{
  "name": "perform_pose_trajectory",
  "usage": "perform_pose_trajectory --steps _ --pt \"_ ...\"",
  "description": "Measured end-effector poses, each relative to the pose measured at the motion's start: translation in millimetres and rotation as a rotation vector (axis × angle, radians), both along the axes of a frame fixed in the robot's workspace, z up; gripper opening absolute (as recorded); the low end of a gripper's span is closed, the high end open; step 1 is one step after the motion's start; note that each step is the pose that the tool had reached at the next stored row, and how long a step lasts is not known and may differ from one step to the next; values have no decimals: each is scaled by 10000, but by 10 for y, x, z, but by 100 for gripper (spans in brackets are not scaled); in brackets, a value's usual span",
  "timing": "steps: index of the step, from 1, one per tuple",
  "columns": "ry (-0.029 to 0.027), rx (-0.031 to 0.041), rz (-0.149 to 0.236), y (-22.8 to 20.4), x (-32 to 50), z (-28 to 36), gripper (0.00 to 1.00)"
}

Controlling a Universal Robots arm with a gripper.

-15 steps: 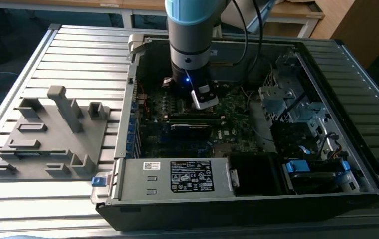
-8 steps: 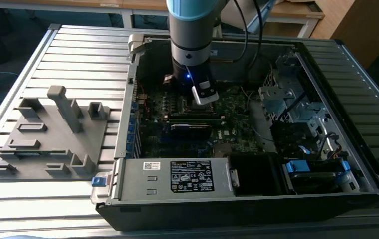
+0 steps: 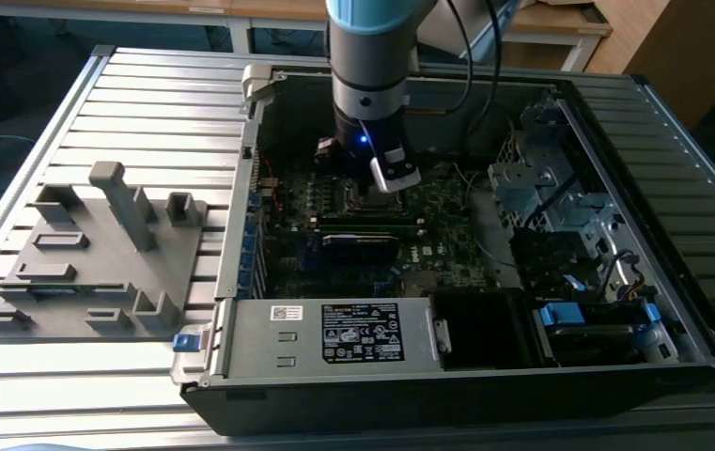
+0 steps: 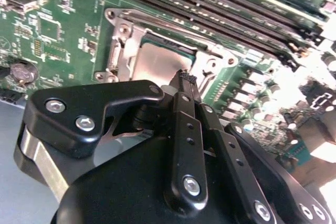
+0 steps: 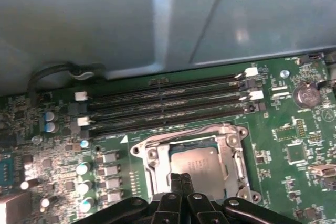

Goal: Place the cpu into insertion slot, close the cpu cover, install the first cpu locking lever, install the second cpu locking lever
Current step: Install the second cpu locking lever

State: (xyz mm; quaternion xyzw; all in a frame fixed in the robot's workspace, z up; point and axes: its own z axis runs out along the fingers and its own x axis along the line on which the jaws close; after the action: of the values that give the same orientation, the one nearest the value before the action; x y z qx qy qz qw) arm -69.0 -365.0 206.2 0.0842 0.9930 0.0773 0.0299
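One gripper [image 5: 181,178] pressed together, empty, tips just above cpu [image 5: 197,165], cpu cover [image 5: 237,157] down around it

My arm inside the open computer case

My arm [image 3: 370,56] reaches straight down into the open computer case [image 3: 458,376] and ends just over the green motherboard [image 3: 439,235]. The case lies on a ribbed metal worktop [image 3: 157,103]. A grey fixture block [image 3: 101,258] sits on the worktop just beside the case, at the exterior view's left.

Arm [image 3: 370,56] upright; pincer [image 5: 181,178] pressed together
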Motion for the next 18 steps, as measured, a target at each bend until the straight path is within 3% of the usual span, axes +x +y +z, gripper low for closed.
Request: perform_pose_trajectory --steps 5,9,18 --pt "0 -135 0 21 73 0 11" --pt "0 -386 0 43 94 0 11" --pt "1 -430 6 98 133 -1 11"
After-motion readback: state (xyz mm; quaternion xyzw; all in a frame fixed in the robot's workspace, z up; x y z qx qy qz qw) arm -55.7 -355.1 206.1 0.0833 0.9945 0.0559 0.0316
